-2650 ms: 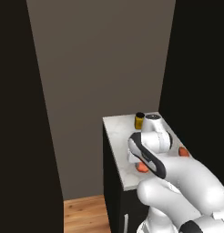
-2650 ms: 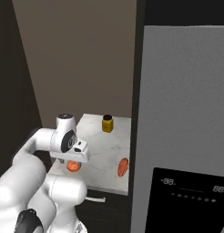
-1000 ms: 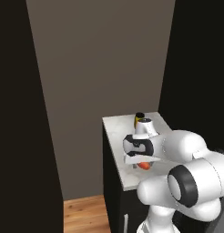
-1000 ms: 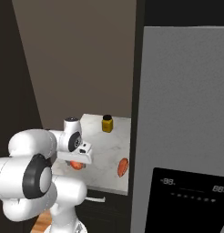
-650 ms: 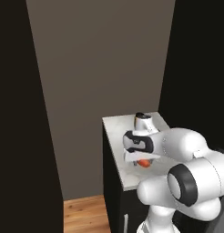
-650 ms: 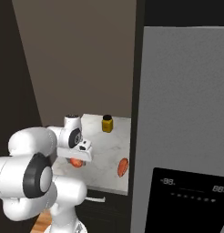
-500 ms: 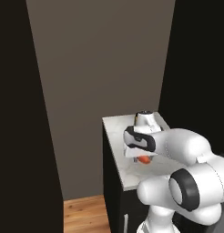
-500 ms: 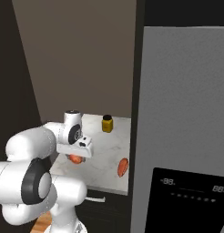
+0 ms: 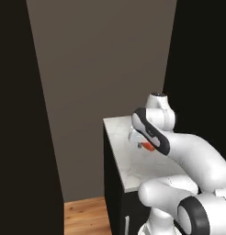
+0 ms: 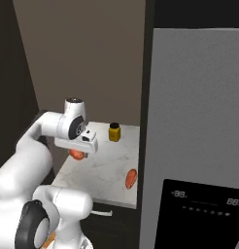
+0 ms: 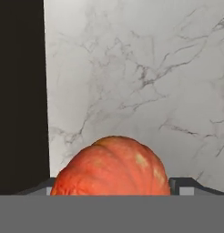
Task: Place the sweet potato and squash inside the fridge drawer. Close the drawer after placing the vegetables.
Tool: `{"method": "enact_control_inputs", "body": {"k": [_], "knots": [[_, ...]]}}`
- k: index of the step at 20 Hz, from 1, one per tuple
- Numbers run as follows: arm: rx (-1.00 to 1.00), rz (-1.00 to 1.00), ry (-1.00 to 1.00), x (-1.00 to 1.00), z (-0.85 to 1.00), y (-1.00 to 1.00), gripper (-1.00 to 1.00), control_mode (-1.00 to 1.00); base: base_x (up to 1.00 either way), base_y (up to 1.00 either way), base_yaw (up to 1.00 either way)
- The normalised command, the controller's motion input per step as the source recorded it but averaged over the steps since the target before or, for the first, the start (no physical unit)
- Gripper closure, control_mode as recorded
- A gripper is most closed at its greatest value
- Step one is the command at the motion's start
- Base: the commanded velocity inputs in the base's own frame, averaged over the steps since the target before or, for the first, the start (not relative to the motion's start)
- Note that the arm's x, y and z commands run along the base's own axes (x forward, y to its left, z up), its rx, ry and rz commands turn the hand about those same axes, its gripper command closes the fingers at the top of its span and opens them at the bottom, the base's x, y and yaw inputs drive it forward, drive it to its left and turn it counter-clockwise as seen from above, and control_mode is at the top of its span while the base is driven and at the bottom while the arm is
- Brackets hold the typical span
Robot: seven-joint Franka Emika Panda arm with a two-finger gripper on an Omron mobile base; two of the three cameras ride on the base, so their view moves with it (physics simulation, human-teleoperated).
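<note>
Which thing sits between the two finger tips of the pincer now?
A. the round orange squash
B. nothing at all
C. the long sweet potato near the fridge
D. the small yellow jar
A: in the hand view the squash fills the gap between the tips of the pincer, while the sweet potato lies apart on the counter and the jar stands farther back.

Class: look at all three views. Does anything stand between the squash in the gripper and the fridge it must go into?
Yes. The gripper is closed on the squash above the counter, but the fridge door is shut, blocking the way.
</note>
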Motion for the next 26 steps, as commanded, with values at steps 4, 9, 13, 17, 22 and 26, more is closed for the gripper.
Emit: {"method": "enact_control_inputs", "body": {"k": [4, 9, 13, 17, 22, 26], "knots": [[0.00, 0.00, -0.09, -0.27, 0.80, 0.19, 1.00, -1.00, 0.00, 0.00, 0.00], [0.00, -0.02, -0.09, -0.22, 0.59, 0.03, 1.00, -1.00, 0.00, 0.00, 0.00], [-0.02, 0.00, 0.00, 0.00, 0.00, 0.08, 1.00, -1.00, 0.00, 0.00, 0.00], [-0.01, 0.00, 0.00, 0.00, -0.04, 0.01, 1.00, -1.00, 0.00, 0.00, 0.00], [-0.03, 0.00, 0.00, -0.09, -0.13, 0.05, 1.00, 1.00, -0.34, 0.00, 0.00], [0.00, 0.00, 0.00, 0.00, 0.00, 0.00, 1.00, 1.00, -1.00, 0.00, 0.00]]}}
